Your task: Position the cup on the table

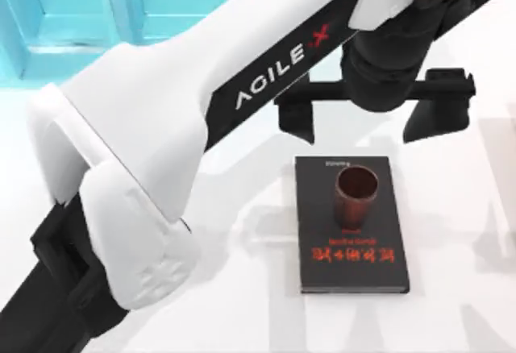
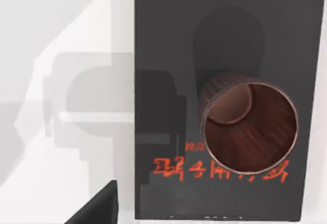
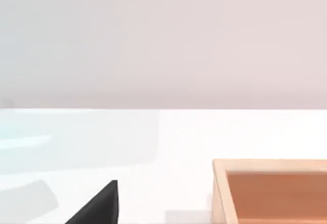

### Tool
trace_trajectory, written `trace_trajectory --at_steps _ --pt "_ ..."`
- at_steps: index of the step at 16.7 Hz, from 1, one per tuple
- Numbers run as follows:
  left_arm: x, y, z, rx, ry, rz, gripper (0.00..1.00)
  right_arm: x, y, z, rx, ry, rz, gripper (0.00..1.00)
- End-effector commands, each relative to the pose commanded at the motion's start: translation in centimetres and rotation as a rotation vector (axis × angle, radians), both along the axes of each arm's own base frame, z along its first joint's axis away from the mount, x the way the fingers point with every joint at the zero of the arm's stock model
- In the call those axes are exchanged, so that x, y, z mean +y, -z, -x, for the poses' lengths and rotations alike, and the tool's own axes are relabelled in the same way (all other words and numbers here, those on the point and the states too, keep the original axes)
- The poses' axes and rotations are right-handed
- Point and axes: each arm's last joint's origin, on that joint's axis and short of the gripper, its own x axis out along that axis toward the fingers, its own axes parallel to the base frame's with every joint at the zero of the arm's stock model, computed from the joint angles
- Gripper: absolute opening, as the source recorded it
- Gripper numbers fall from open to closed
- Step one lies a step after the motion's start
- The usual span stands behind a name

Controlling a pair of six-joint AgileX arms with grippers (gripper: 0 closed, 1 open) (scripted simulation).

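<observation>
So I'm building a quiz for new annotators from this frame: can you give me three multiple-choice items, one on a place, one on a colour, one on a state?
1. Where does the cup stand?
A. on the bare table
B. on the black book
C. in the shelf

2. What colour is the book's lettering?
A. red
B. white
C. yellow

3. How does the left gripper stand?
A. shut on the cup
B. open, above the book's far end
C. shut on the book

Answers:
1 B: the top view shows the cup upright on the book's cover, not on the table.
2 A: red characters show on the cover in the left wrist view.
3 B: its jaws are spread wide apart, clear of the cup.
</observation>
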Motion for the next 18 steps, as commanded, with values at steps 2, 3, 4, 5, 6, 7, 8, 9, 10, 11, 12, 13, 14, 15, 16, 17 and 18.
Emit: trace_trajectory --at_steps 2,3,4,5,6,7,8,9,10,11,12,13,14,15,16,17,18 --pt "-1.5 0.6 1.0 -0.011 0.008 0.003 1.0 0.0 0.0 0.0 0.0 0.0 0.0 1.0" --pt "-2.1 0.8 1.4 -0.016 0.01 0.005 1.0 0.0 0.0 0.0 0.0 0.0 0.0 1.0" --pt "-2.4 1.0 1.7 -0.019 0.012 0.006 1.0 0.0 0.0 0.0 0.0 0.0 0.0 1.0" --pt "-2.6 1.1 1.9 -0.021 0.013 0.007 1.0 0.0 0.0 0.0 0.0 0.0 0.0 1.0" --pt "-2.7 1.1 1.9 -0.022 0.014 0.008 1.0 0.0 0.0 0.0 0.0 0.0 0.0 1.0" --pt "-2.7 1.1 1.9 -0.022 0.014 0.008 1.0 0.0 0.0 0.0 0.0 0.0 0.0 1.0" --pt "-2.7 1.1 1.9 -0.022 0.014 0.008 1.0 0.0 0.0 0.0 0.0 0.0 0.0 1.0" --pt "-2.7 1.1 1.9 -0.022 0.014 0.008 1.0 0.0 0.0 0.0 0.0 0.0 0.0 1.0" --pt "-2.6 1.1 1.7 -0.021 0.01 0.009 1.0 0.0 0.0 0.0 0.0 0.0 0.0 1.0" --pt "-2.6 1.1 1.7 -0.021 0.011 0.009 1.0 0.0 0.0 0.0 0.0 0.0 0.0 1.0" --pt "-2.7 1.3 1.6 -0.021 0.012 0.008 1.0 0.0 0.0 0.0 0.0 0.0 0.0 1.0" --pt "-2.8 1.7 1.5 -0.022 0.013 0.009 1.0 0.0 0.0 0.0 0.0 0.0 0.0 1.0" --pt "-2.9 2.1 1.2 -0.023 0.013 0.01 1.0 0.0 0.0 0.0 0.0 0.0 0.0 1.0" --pt "-3.1 2.7 1.0 -0.023 0.014 0.01 1.0 0.0 0.0 0.0 0.0 0.0 0.0 1.0" --pt "-3.2 3.4 0.7 -0.022 0.014 0.008 1.0 0.0 0.0 0.0 0.0 0.0 0.0 1.0" --pt "-3.3 4.3 0.5 -0.021 0.014 0.007 1.0 0.0 0.0 0.0 0.0 0.0 0.0 1.0" --pt "-3.4 5.3 0.3 -0.019 0.014 0.004 1.0 0.0 0.0 0.0 0.0 0.0 0.0 1.0"
